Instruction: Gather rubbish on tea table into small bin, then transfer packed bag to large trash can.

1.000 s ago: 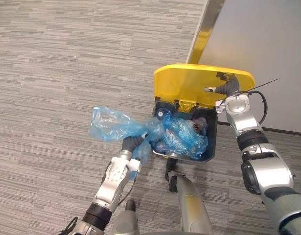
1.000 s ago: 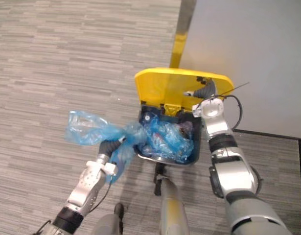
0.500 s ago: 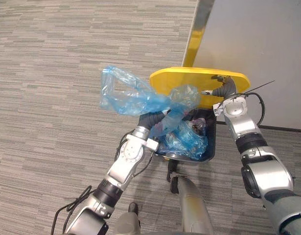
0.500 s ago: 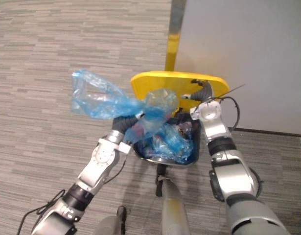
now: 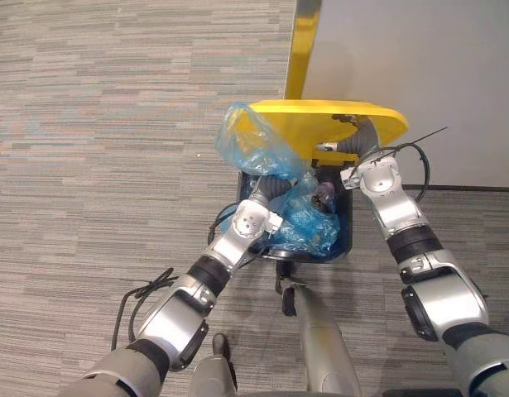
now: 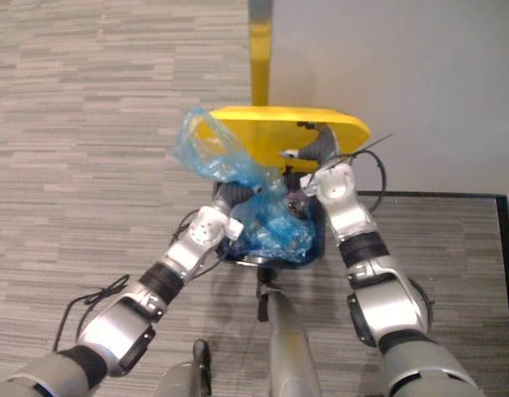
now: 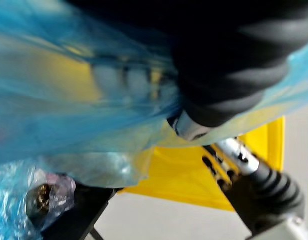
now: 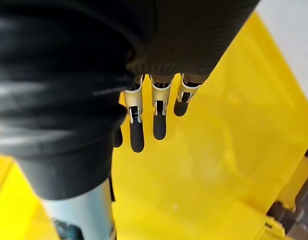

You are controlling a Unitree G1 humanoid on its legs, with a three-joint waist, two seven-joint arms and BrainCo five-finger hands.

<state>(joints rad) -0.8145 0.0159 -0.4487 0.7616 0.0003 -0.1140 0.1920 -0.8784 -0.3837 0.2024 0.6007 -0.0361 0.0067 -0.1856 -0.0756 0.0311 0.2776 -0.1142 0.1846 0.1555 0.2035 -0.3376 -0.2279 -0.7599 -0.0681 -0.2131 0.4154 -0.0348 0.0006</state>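
Left hand [image 5: 269,188]: buried in the gathered neck of the blue bag [image 5: 252,147]. Its grasp is hidden by plastic, so I cannot tell how far it is closed. The bag balloons up from my hand over the left side of the trash can [image 5: 347,236], its top against the yellow lid [image 5: 328,116]. My arm reaches forward, wrist above the near rim, over other blue bags [image 5: 310,227] inside.

Right hand [image 5: 347,149]: fingers [image 8: 158,122] straight, flat under the lid, propping it open.

Half a second ago the bag hung left of the lid, over carpet [image 5: 88,124].
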